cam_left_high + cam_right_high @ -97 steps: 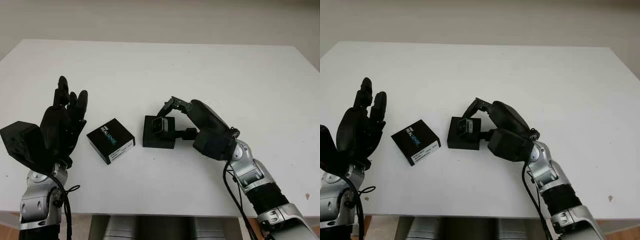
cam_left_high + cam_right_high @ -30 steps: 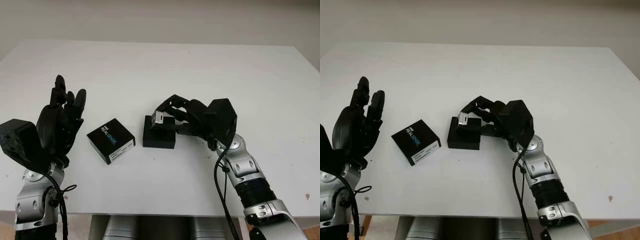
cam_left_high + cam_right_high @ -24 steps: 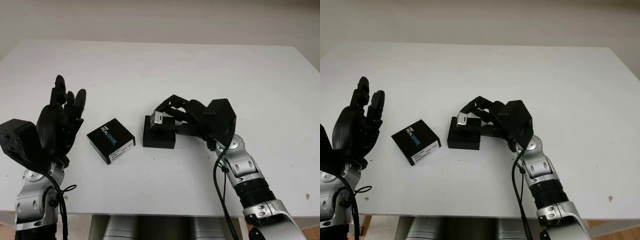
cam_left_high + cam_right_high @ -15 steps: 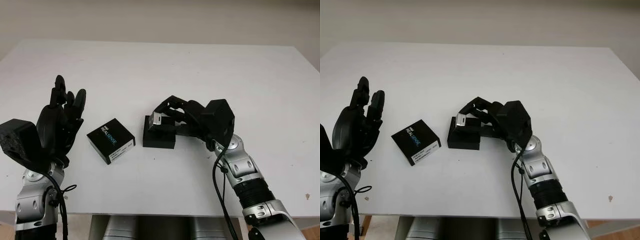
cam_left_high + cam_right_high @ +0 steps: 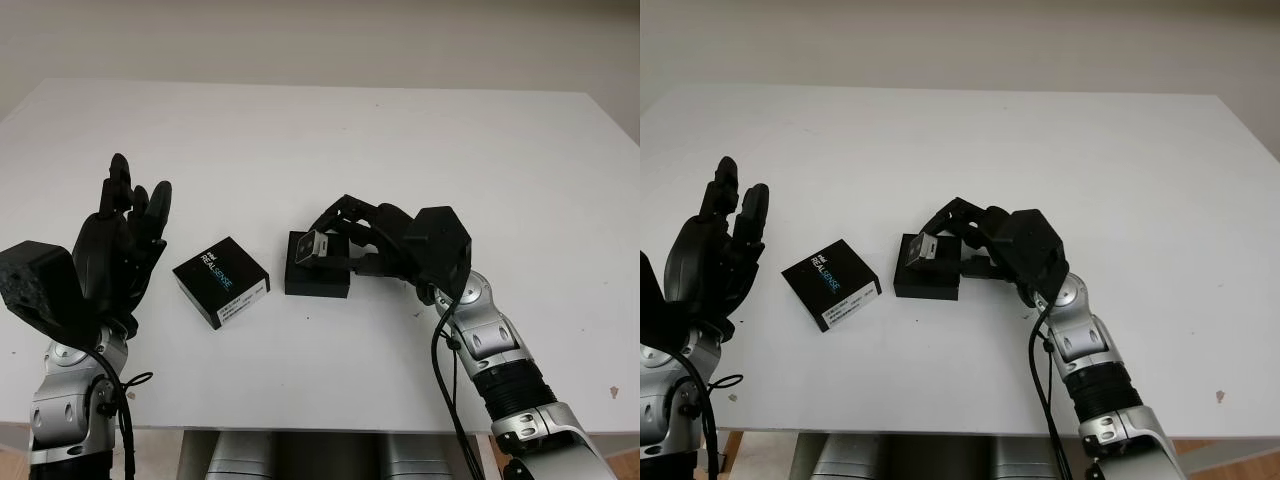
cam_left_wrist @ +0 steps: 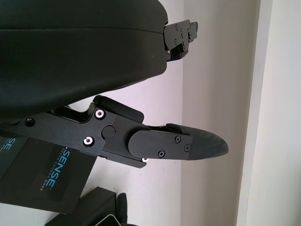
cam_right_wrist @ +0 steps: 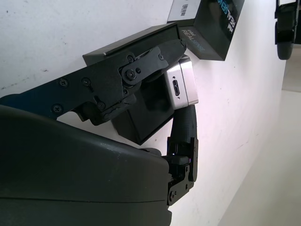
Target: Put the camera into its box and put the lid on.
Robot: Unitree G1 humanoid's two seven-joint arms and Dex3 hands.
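Note:
My right hand (image 5: 338, 240) is shut on the small silver camera (image 5: 320, 247). It holds the camera tilted just over the open black box (image 5: 318, 279) at mid-table. In the right wrist view the camera's end with its port (image 7: 181, 88) sits between the fingers above the box's dark inside (image 7: 151, 109). Whether the camera touches the box I cannot tell. The black lid (image 5: 221, 281), printed with blue and white lettering, lies flat on the table left of the box. My left hand (image 5: 120, 235) is open and raised left of the lid, apart from it.
The white table (image 5: 330, 150) stretches wide behind and to the right of the box. Its front edge (image 5: 300, 428) runs close below both arms. The lid's corner (image 7: 214, 26) lies close beside the box.
My right hand has turned at the wrist and brought the camera slightly down, closer onto the box. The left hand, lid and box have stayed in place.

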